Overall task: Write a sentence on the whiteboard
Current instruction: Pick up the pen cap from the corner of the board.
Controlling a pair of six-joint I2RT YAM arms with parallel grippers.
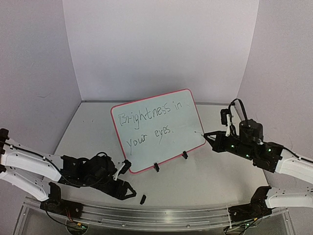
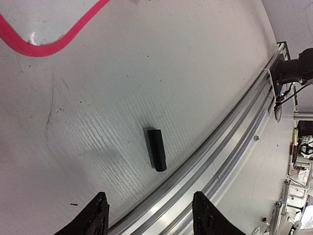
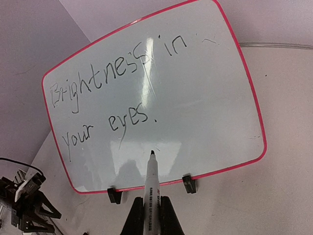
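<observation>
One backdrop (image 1: 161,44): pale plain panels, standing behind and to both sides of the table (image 1: 215,171).

One table: off-white and scuffed, bearing everything listed below.

One whiteboard (image 1: 188,129): glossy white with a red-pink rounded frame, propped at a tilt at mid-table on two feet.

One rail (image 1: 146,215): grooved metal, running along the near edge of the table and carrying both arm bases.

One sentence (image 1: 146,116): thin dark handwriting across the whiteboard. It read "Brightness in" over "your eyes." with a full stop. The lower right part of the board was bare.

One left claw (image 2: 149,220): black, its fingers spread wide with nothing between them. It sat low over the table near the board's lower left corner.

One right claw (image 3: 151,221): clamped on the marker, near the board's right edge.

One marker (image 3: 150,188): white barrel with a dark tip pointed at the board below "eyes." Whether the tip touched the surface could not be told. Small dark print ran along the barrel, too small to read.

One cap (image 2: 157,149): a short black tube lying loose on the table near the rail, ahead of the left claw and touching neither finger.

Two feet (image 3: 188,183): small black clips on the board's bottom edge.
</observation>
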